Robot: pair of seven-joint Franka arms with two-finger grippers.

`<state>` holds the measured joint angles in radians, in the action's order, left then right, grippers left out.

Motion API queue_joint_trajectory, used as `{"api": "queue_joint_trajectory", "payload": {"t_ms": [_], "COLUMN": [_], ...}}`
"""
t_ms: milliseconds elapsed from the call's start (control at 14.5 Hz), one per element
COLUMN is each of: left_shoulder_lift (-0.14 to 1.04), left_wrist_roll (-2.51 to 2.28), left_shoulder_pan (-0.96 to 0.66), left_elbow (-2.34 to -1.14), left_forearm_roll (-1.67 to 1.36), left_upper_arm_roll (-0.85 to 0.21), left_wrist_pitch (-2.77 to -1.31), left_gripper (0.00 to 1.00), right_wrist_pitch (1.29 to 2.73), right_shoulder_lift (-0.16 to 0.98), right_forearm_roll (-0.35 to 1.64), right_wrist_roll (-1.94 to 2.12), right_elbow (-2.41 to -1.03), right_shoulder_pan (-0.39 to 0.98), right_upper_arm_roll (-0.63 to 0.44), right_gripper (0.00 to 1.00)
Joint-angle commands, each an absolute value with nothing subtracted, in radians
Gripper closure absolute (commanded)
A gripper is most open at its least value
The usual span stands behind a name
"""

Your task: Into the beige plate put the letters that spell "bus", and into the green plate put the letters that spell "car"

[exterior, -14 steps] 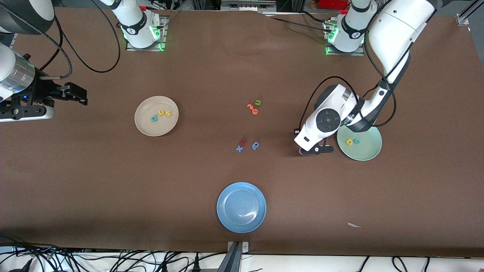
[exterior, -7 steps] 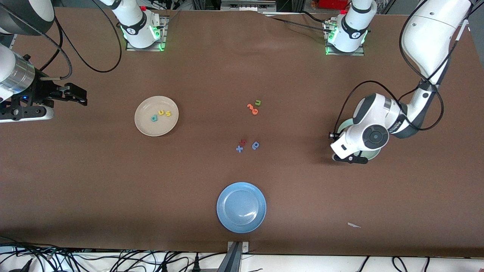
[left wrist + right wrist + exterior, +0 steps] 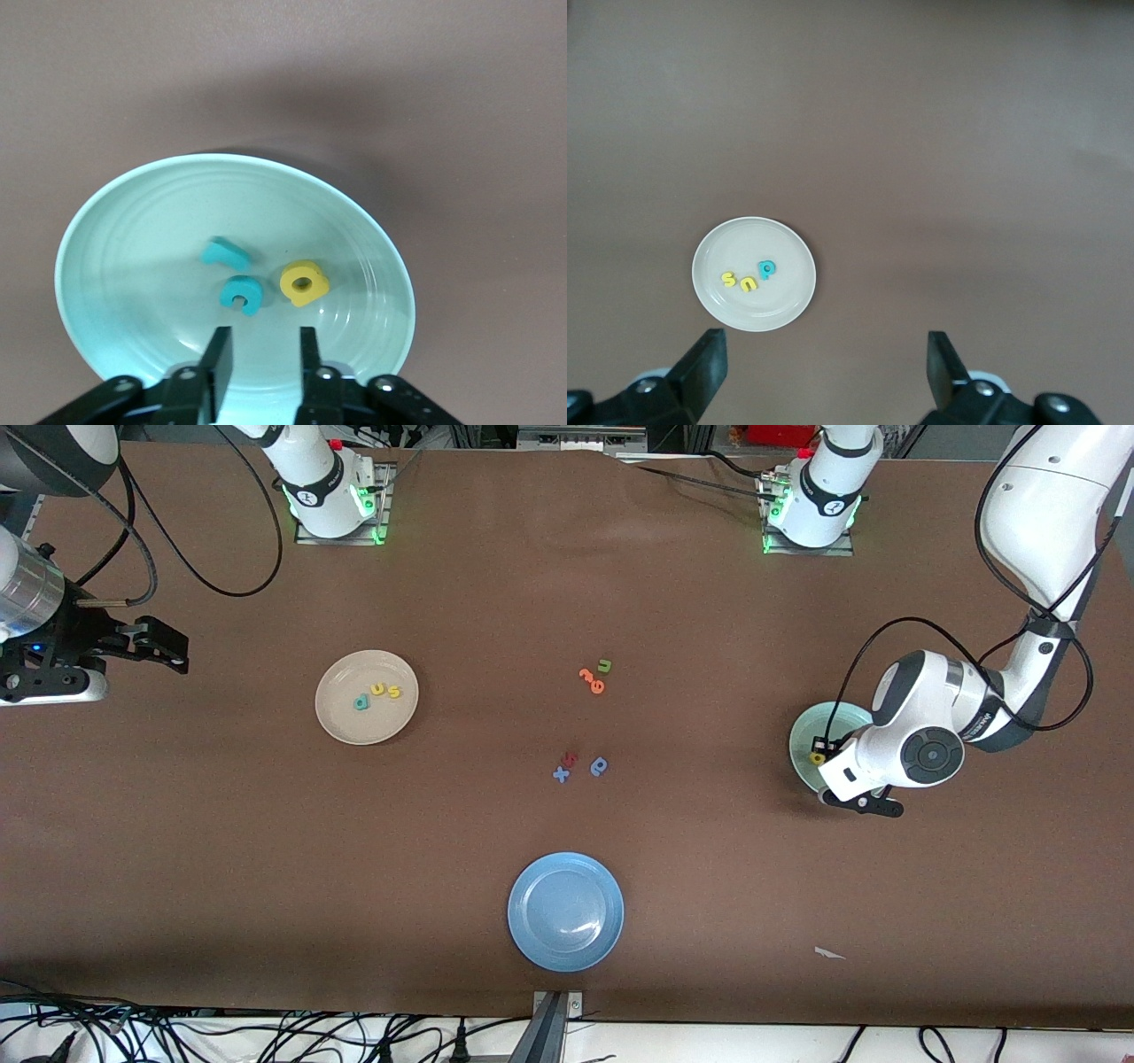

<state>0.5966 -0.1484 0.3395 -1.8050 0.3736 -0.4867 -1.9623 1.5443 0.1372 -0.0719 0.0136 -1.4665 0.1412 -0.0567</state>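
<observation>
The green plate [image 3: 89, 230] holds a thin teal r [image 3: 225, 253], a teal c [image 3: 241, 295] and a yellow a [image 3: 304, 282]. My left gripper [image 3: 263, 354] hangs over that plate's edge, open, with nothing between its fingers. In the front view the left arm covers most of the green plate [image 3: 802, 735]. The beige plate [image 3: 366, 696] holds a teal b [image 3: 361, 703], a yellow u [image 3: 379, 688] and a yellow s [image 3: 394, 692]. My right gripper [image 3: 164, 646] waits wide open and empty above the table at the right arm's end.
Mid-table lie orange letters [image 3: 591, 680] with a green u [image 3: 604, 665], and nearer the camera a blue x [image 3: 561, 774], a red letter [image 3: 571, 759] and a blue a-like letter [image 3: 599, 766]. A blue plate [image 3: 565, 911] sits near the front edge. A paper scrap [image 3: 828, 953] lies there too.
The left arm swung from beside the green plate to over it, and its jaws opened. The teal r now lies in the plate. The right gripper drifted slightly outward.
</observation>
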Motion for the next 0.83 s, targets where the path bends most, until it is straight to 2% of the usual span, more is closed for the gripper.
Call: {"api": "queue_joint_trajectory", "payload": {"t_ms": [0, 345, 483, 621, 759], "left_shoulder_lift": [0.578, 0.577, 0.572, 0.494, 0.398], "left_wrist_roll": [-0.135, -0.132, -0.123, -0.072, -0.011], "left_shoulder_pan": [0.348, 0.353, 0.417, 0.425, 0.366], "left_elbow": [-1.732, -1.617, -1.585, -1.594, -1.620], "left_forearm_roll": [0.397, 0.385, 0.373, 0.280, 0.194], "left_upper_arm_roll": [-0.499, -0.500, -0.508, -0.489, -0.393], "left_wrist_pitch": [-1.851, -1.731, -1.703, -1.703, -1.703], "left_gripper": [0.00, 0.00, 0.00, 0.00, 0.00], "right_wrist_pitch": [1.535, 1.565, 1.554, 1.548, 1.543], "right_shoulder_lift": [0.150, 0.160, 0.163, 0.164, 0.163], "right_forearm_roll": [-0.071, -0.071, -0.069, -0.066, -0.055], "right_wrist_roll": [0.018, 0.014, 0.017, 0.018, 0.017], "right_elbow": [-1.431, -1.420, -1.422, -1.420, -1.422], "right_shoulder_pan": [0.138, 0.149, 0.149, 0.150, 0.150], "right_upper_arm_roll": [-0.061, -0.055, -0.055, -0.054, -0.054], "right_gripper": [0.00, 0.00, 0.00, 0.00, 0.00]}}
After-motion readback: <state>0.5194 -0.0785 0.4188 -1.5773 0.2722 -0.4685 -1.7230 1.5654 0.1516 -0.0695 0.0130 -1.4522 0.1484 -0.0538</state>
